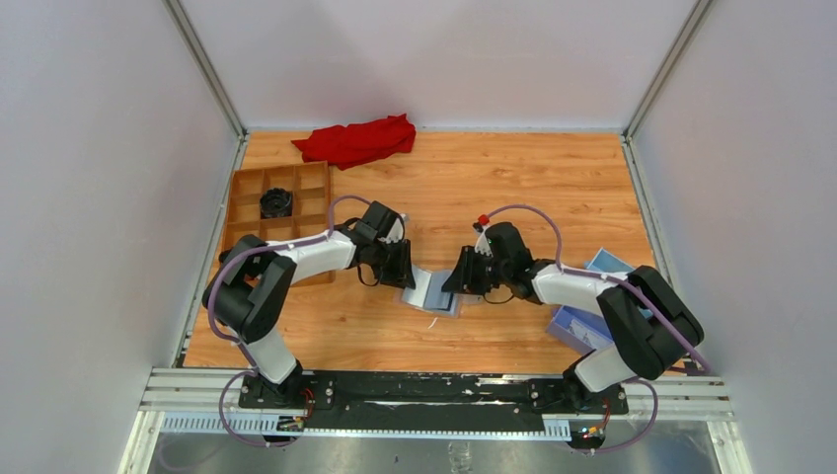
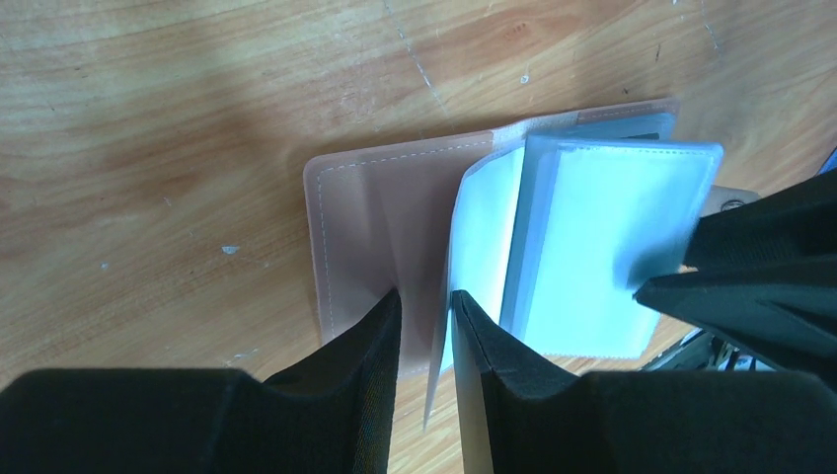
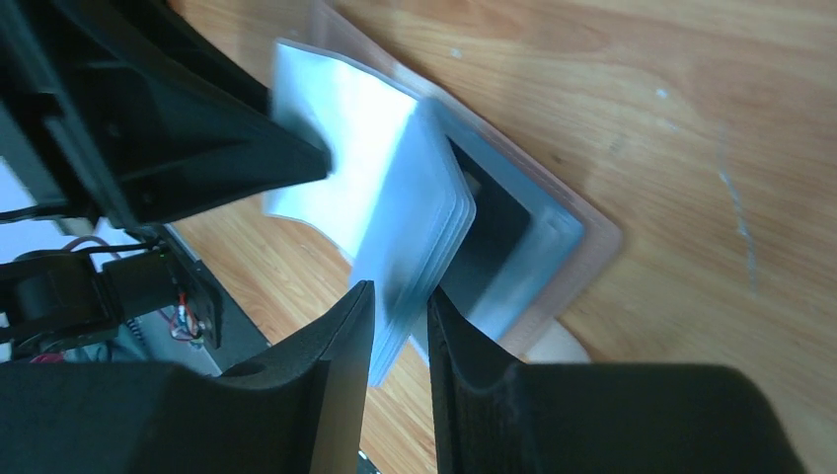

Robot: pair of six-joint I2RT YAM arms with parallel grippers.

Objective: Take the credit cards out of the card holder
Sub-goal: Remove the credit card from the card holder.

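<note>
Left claw [image 2: 425, 301]: narrow. Its two fingers [image 2: 375, 346] stand apart with tan cover showing in the gap. One clear leaf runs between them, close against the right-hand finger, and does not look pinched.
Right claw [image 3: 401, 291]: narrow and closed on a bundle of pale leaves that fills the space between its fingers.
Card holder [image 2: 365, 207]: one. It lies open on the table [image 2: 148, 148], directly under and between the two claws, which face each other across it. The tan-pink cover is spread flat below the left claw's fingertips.
Leaves [image 2: 602, 247]: several, pale blue-white, fanned up from the spine. The exact count is not clear.
Dark panel [image 3: 489, 222]: one, on the holder's inner face just beyond the right claw's fingertips.
Credit cards: cannot be told apart from the pale leaves in these views.
Writing: the leaves are blurred and nothing on them can be read.
Brown tray [image 1: 241, 202]: one, with compartments, to the outer side of the left claw, beside that arm.
Black object [image 1: 277, 202]: one, in a compartment of the tray. What it is cannot be told.
Red cloth [image 1: 357, 140]: one, crumpled, well beyond the left claw at the table's far edge.
Blue box [image 1: 580, 331]: one, behind the right claw, partly under that arm.
</note>
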